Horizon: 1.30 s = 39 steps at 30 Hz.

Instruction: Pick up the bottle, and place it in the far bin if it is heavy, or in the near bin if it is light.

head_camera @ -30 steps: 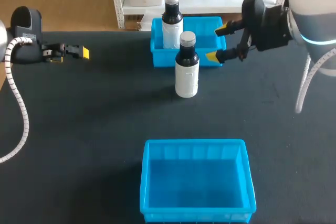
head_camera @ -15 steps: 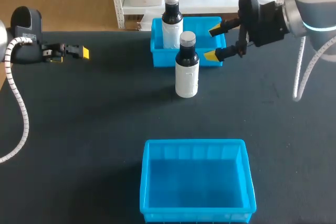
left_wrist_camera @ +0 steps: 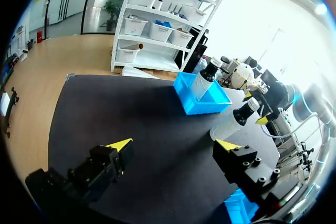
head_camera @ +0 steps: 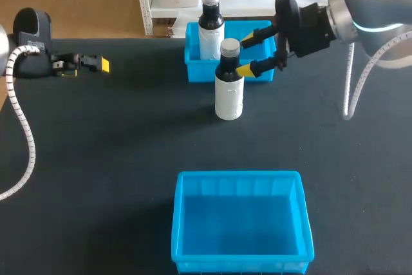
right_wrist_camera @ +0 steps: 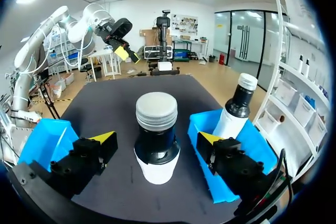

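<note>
A bottle (head_camera: 228,88) with a white body, dark neck and silver cap stands upright on the black table, just in front of the far bin (head_camera: 196,69). My right gripper (head_camera: 248,54) is open at the bottle's right. Its yellow tips sit level with the neck, one on each side, without touching. In the right wrist view the bottle (right_wrist_camera: 156,145) stands between the tips of the right gripper (right_wrist_camera: 157,139). The near bin (head_camera: 238,176) stands empty at the table's front. At the far left my left gripper (head_camera: 96,64) is open and holds nothing; it shows wide apart in its own view (left_wrist_camera: 173,145).
A second, similar bottle (head_camera: 210,27) stands upright inside the far bin, at its left end, right behind the task bottle. From the right wrist it shows beside the finger (right_wrist_camera: 236,108), inside the far bin (right_wrist_camera: 260,142).
My right gripper has moved left from beside the far bin to the bottle, still open. The bottle and the left arm have not moved.
</note>
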Motion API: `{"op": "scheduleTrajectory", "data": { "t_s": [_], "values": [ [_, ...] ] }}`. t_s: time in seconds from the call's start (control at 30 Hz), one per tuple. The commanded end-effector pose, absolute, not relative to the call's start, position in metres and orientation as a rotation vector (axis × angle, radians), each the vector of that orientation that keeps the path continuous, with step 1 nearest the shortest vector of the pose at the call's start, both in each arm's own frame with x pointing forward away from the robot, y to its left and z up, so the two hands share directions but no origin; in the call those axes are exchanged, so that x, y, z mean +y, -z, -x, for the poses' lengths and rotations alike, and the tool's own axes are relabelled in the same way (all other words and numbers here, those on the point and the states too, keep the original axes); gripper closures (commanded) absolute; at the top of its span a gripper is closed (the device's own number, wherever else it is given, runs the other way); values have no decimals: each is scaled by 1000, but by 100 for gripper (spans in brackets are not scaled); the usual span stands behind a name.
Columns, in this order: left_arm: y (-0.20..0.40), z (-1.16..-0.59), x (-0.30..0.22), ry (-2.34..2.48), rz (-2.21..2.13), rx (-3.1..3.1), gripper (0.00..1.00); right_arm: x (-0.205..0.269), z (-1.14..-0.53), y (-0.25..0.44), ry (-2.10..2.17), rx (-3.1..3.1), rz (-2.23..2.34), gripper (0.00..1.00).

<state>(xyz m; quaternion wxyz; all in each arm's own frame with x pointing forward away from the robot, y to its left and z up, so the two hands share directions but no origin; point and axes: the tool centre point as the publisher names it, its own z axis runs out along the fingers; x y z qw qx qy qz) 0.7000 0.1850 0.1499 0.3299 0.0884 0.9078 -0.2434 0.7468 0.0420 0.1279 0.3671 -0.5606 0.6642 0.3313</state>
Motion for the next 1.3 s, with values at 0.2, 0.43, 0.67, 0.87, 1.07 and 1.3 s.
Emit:
{"op": "scheduleTrajectory", "data": {
  "t_s": [0.2, 0.43, 0.67, 0.87, 1.07, 1.3],
  "values": [
    [-150, -700, 185, 637, -231, 2375, 0, 54, -756, -121, -901, 1678, 1476, 0],
    [-150, -700, 185, 637, -231, 2375, 0, 62, -756, -123, -915, 1659, 1486, 0],
    [-150, -700, 185, 637, -231, 2375, 0, 70, -751, -120, -936, 1654, 1488, 0],
    [-150, -700, 185, 637, -231, 2375, 0, 74, -751, -119, -945, 1651, 1494, 0],
    [-150, -700, 185, 637, -231, 2375, 0, 75, -751, -119, -946, 1649, 1499, 0],
    [-150, -700, 185, 637, -231, 2375, 0, 75, -750, -117, -945, 1660, 1497, 5]
  ]
}}
